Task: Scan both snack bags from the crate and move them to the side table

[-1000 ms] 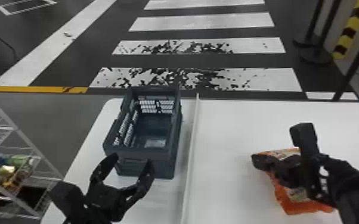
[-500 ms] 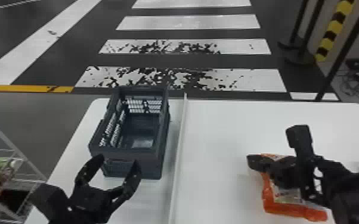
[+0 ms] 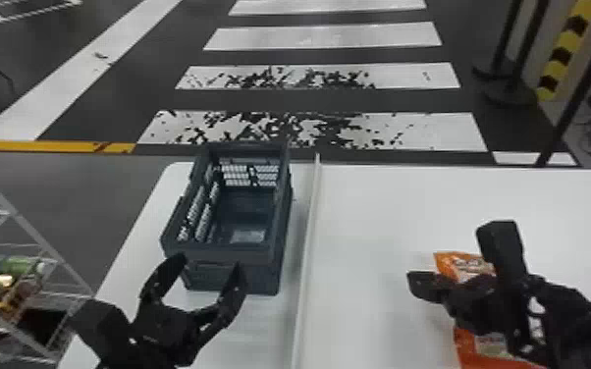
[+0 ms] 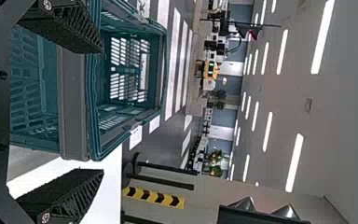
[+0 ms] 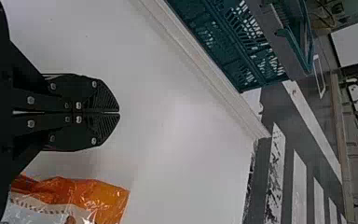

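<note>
Orange and glossy, a snack bag (image 5: 100, 200) is laid on the white table (image 3: 383, 221), on the robot's right of the pale strip (image 3: 308, 245). Orange wrapping is seen on two sides of the right arm in the head view; whether one bag or two is hidden there cannot be told. The crate (image 3: 260, 257) is set upright on the other side of the strip, near it, presumably so that goods taken out are kept apart from goods waiting.

The right gripper (image 5: 119, 112) is clenched on nothing, its fingertips pressed together, and the bag is left lying beside it, ungripped. The hand may be kept narrow so that the wrapping is not caught or dragged. The left gripper (image 3: 208, 265) is spread wide at the crate's near end, with nothing grasped; it is perhaps held there in readiness, out of the other arm's way.

Most of the carrying seems to be done, though it cannot be told whether any bag has been scanned. If the orange bag is to be shifted again, the right fingers must first be parted and lined up over it. Slippery film could be pinched too shallowly, or the bag nudged along the tabletop.
</note>
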{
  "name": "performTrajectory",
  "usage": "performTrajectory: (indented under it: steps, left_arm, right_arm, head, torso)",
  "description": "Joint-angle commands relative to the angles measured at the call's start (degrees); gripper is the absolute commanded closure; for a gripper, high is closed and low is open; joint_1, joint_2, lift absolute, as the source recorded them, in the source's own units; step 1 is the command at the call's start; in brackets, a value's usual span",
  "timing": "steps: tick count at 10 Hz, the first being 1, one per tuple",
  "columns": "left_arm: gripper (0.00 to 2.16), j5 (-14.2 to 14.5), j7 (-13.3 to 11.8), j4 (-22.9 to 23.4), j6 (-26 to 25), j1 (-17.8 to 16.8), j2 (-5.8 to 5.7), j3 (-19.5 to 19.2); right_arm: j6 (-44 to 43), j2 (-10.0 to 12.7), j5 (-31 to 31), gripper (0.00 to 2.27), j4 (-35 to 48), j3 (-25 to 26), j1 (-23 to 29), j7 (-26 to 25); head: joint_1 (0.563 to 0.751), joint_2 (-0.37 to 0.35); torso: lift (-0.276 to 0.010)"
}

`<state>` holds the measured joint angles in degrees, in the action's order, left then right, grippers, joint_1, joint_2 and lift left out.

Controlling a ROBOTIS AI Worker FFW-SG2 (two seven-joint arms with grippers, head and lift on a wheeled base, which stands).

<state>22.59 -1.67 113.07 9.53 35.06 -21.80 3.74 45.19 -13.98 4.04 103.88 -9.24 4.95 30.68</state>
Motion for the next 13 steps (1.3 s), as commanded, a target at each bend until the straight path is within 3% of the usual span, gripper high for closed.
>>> performTrajectory:
  steps: [1, 4, 13]
  left_arm:
    - [0.08, 0.0, 0.0, -0.21, 0.0, -0.08, -0.08, -0.05]
    - [0.08, 0.0, 0.0, -0.39, 0.0, -0.35, -0.17, 0.3]
    - [0.08, 0.09, 0.0, -0.21, 0.0, -0.35, -0.52, 0.56]
  right_arm:
    - [1.36, 0.01, -1.49, 2.25, 2.03, 0.45, 1.99, 0.0]
    - [2.06, -0.52, -2.63, 2.25, 3.61, 2.56, 4.54, 0.0]
    - [1.53, -4.65, -3.16, 2.25, 2.65, 5.55, 5.07, 0.79]
  head:
    - [0.695, 0.14]
    - [0.695, 0.124]
    - [0.695, 0.037]
  torso:
    - [-0.099]
    - [-0.099]
    - [-0.099]
